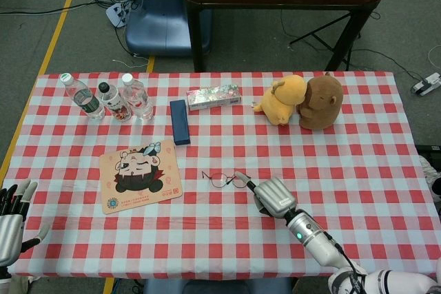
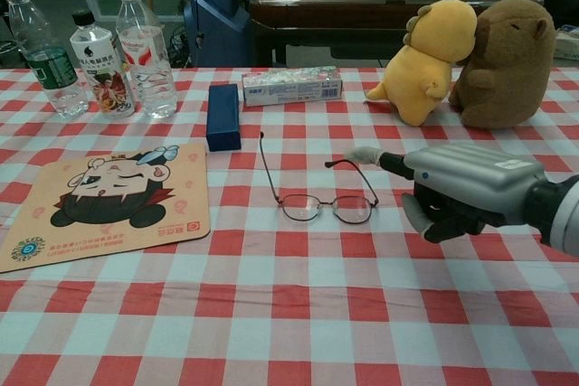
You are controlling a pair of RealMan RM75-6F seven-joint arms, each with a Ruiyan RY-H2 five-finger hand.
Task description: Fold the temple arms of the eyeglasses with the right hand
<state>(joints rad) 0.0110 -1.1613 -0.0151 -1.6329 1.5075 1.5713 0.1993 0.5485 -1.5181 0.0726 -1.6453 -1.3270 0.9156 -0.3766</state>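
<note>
glasses: sitting open on the checked cloth (image 2: pixel 271 332), lenses toward me, near the middle of the table, between the cartoon mat (image 2: pixel 104 201) and my right hand. In the chest view I'm seeing them here: glasses (image 2: pixel 321 196); from the head view, glasses (image 1: pixel 224 179).

right hand: my right hand (image 2: pixel 470 192) (head view: right hand (image 1: pixel 272 196)) is reaching in from the right side of the frame. One finger (image 2: pixel 369 156) is sticking out straight, its tip at the right temple arm (image 2: pixel 355 180), and that arm is angling inward, partway toward the lenses. The other fingers are curling under the palm. I'm not gripping anything, just poking.

left temple arm: the left temple arm (image 2: pixel 269 169) is pointing straight back, fully open, not folded yet.

left hand: my left hand (image 1: pixel 12 218) is parked at the near-left table edge, fingers apart, holding nothing.

step, my guess: halfway through folding the first arm.

what could go wrong: these are thin wire frames lying loose on cloth, nothing pinning them. If I'm pushing too far from the hinge or too hard, the whole pair probably slides or spins left toward the mat instead of the arm closing. The fingertip could also ride over the thin wire and slip off.
</note>
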